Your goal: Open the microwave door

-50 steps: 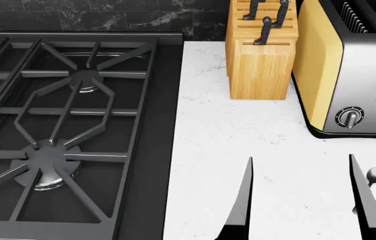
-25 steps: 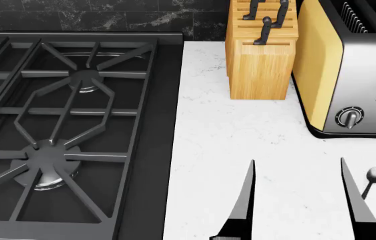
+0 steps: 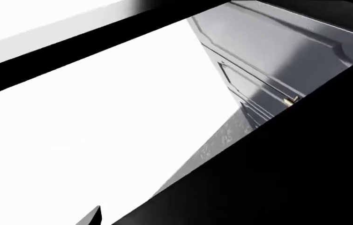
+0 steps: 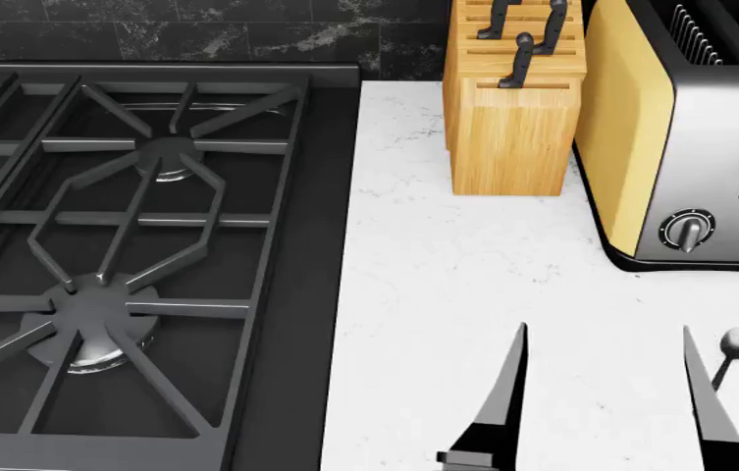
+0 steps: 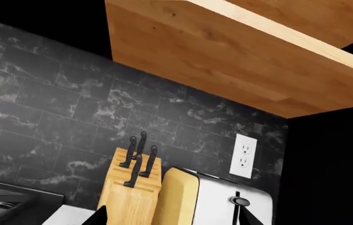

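Left wrist view: a grey panelled cabinet door (image 3: 270, 56) with a small brass knob (image 3: 289, 101) slants beside a speckled surface; the rest is white glare and black shapes. Only a dark sliver at the frame's edge hints at the left end effector, so whether it is wide or narrow cannot be told.

Head view: a black gas cooktop (image 4: 121, 245) with cast grates sits against the white marble bench (image 4: 474, 265). A wooden knife block (image 4: 513, 108) holding black-handled knives stands at the back near the dark tile backsplash (image 4: 185, 29), just beside a yellow-and-chrome toaster (image 4: 683, 137). Above the bench near the lower edge, the right end effector (image 4: 605, 392) shows two dark tapering fingers (image 4: 502, 402) set well apart, wide and holding nothing. A small knobbed rod (image 4: 730, 349) shows beside the outer finger. Compared with half a second ago, the inner finger stands farther right and the fingertips sit lower in the frame.

Right wrist view: this alone shows a wooden upper cabinet (image 5: 245, 51) overhanging the backsplash and a white wall outlet (image 5: 245, 162) above the toaster, beside the knife block. The microwave appears in none of the three views.
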You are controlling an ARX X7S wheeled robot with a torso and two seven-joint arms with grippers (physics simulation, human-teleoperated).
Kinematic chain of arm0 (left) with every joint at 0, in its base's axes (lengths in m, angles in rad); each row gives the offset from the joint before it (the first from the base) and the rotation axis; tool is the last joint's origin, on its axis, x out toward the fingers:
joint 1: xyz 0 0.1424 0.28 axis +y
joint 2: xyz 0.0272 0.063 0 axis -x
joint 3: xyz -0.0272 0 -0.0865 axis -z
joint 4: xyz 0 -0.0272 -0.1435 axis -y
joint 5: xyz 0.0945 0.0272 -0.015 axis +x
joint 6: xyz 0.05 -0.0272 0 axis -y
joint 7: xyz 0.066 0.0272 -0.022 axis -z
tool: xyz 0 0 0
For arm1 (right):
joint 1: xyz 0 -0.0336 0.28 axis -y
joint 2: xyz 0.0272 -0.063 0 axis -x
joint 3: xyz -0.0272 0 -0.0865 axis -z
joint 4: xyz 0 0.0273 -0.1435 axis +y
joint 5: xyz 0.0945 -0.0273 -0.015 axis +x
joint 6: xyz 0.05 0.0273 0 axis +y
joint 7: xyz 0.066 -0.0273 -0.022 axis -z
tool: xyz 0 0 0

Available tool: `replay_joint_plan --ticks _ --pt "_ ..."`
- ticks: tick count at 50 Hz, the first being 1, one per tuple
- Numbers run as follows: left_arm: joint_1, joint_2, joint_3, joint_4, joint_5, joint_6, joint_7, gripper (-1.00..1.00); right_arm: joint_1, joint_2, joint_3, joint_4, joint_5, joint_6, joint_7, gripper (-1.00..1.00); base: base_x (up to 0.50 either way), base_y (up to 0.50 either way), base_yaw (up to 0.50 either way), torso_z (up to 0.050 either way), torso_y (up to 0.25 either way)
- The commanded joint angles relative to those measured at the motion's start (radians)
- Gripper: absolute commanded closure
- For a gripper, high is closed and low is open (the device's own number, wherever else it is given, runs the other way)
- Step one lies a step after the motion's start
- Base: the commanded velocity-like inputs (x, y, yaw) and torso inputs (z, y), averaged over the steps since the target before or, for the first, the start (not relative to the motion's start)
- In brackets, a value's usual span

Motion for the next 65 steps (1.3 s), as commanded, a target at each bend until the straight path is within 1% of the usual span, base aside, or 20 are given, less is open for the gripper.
replay_joint_plan --ticks 1,7,19,31,45,55,65 --pt "-0.017 -0.071 -0.012 -0.007 0.036 0.022 0.027 -1.0 0.011 -0.006 -0.009 0.009 -0.004 0.011 0.0 -1.0 0.0 0.0 0.0 0.0 0.0" --pt "-0.014 -0.096 -0.018 -0.001 0.045 0.021 0.03 -1.0 0.004 -0.002 -0.007 0.02 0.001 -0.007 0.002 -1.0 0.0 0.0 0.0 0.0 0.0" --pt "0.007 -0.127 -0.028 -0.024 0.03 0.056 0.01 -1.0 0.009 -0.011 -0.021 0.01 -0.017 0.018 0.007 -1.0 0.0 0.0 0.0 0.0 0.0" --pt "0.028 -0.189 -0.038 -0.006 0.001 0.071 -0.008 -1.0 0.0 -0.012 -0.03 -0.023 -0.039 0.043 0.014 -1.0 0.0 0.0 0.0 0.0 0.0" --pt "0.092 -0.246 -0.014 -0.007 -0.104 0.079 -0.086 -1.0 -0.014 -0.011 -0.036 -0.049 -0.06 0.065 0.024 -1.0 0.0 0.0 0.0 0.0 0.0" --pt "0.095 -0.25 -0.028 -0.055 -0.1 0.106 -0.085 -1.0 -0.01 -0.012 -0.042 -0.056 -0.066 0.076 0.023 -1.0 0.0 0.0 0.0 0.0 0.0" --pt "0.12 -0.25 -0.018 -0.122 -0.142 0.142 -0.116 -1.0 -0.005 -0.014 -0.049 -0.069 -0.078 0.096 0.022 -1.0 0.0 0.0 0.0 0.0 0.0"
